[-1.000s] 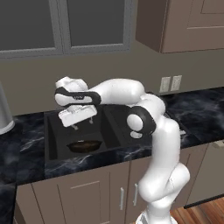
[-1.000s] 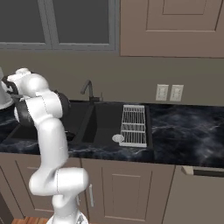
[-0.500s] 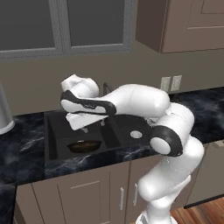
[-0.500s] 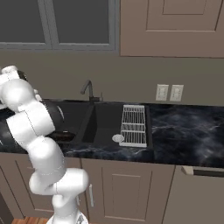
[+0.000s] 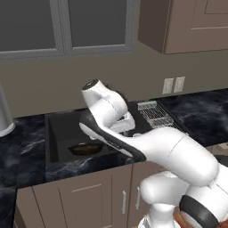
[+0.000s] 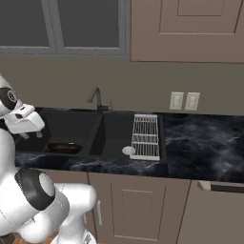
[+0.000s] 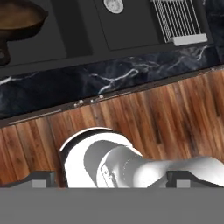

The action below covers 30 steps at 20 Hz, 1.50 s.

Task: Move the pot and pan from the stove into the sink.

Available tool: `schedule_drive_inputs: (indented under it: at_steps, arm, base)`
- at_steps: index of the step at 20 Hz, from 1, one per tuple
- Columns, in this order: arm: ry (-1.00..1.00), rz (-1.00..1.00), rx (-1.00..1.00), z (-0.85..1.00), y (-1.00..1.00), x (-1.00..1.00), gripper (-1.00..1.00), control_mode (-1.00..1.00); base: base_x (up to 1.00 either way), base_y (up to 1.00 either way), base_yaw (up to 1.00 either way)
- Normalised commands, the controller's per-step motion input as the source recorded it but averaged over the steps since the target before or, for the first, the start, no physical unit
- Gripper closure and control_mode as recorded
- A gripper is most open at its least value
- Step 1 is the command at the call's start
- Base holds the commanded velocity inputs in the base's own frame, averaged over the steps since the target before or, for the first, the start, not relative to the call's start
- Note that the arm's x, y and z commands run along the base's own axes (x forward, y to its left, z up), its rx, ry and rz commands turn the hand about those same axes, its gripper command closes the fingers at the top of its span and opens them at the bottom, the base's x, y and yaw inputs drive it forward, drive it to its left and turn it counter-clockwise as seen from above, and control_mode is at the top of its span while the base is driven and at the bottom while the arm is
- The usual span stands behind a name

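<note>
The pan point(image 6: 64, 147), a dark brown skillet, lies flat in the left basin of the sink point(image 6: 112, 136). It also shows in the left base view as the pan point(image 5: 87, 148) and at the top left of the hand view as the pan point(image 7: 17, 16). My gripper point(image 6: 23, 133) hangs open and empty high in front of the sink's middle, apart from the pan. The hand view has the gripper point(image 7: 113, 178) with its fingertips point(image 7: 41, 177) spread wide, looking down past the counter edge at the wood floor. The pot and the stove are out of view.
A wire dish rack point(image 6: 145, 136) sits at the sink's right side, with a round drain point(image 6: 127, 150) beside it. A curved faucet point(image 6: 96, 97) stands behind the sink. A tall pale cylinder point(image 5: 4, 115) stands on the counter at far left. My own arm point(image 5: 147, 147) crosses in front of the sink.
The arm has swung out from above the pan toward the counter's front edge, with the hand turned and the jaws staying wide. The pan lies still in the sink.
</note>
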Motion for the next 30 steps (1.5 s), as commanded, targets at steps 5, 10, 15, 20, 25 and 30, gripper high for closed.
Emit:
schedule_drive_inputs:
  at_steps: [5,10,15,20,25,30]
  arm:
    - [-0.28,0.02,0.03,0.17,-0.58,-0.81,-1.00,-1.00]
    - [-0.39,0.06,0.01,0.15,-0.52,-0.53,-1.00,-1.00]
    - [-0.44,0.11,0.01,0.05,-0.35,-0.20,-1.00,-1.00]
    - [-0.02,0.01,0.00,0.00,0.00,0.00,-1.00,-1.00]
    - [0.00,0.00,0.00,0.00,-0.04,-0.07,-1.00,1.00]
    - [0.00,0.00,0.00,0.00,0.00,0.00,-1.00,1.00]
  base:
    - [0.00,0.00,0.00]
    - [0.00,0.00,0.00]
    - [0.00,0.00,0.00]
    - [0.00,0.00,0.00]
    - [-0.27,-0.18,0.00]
    - [-0.98,-0.58,0.01]
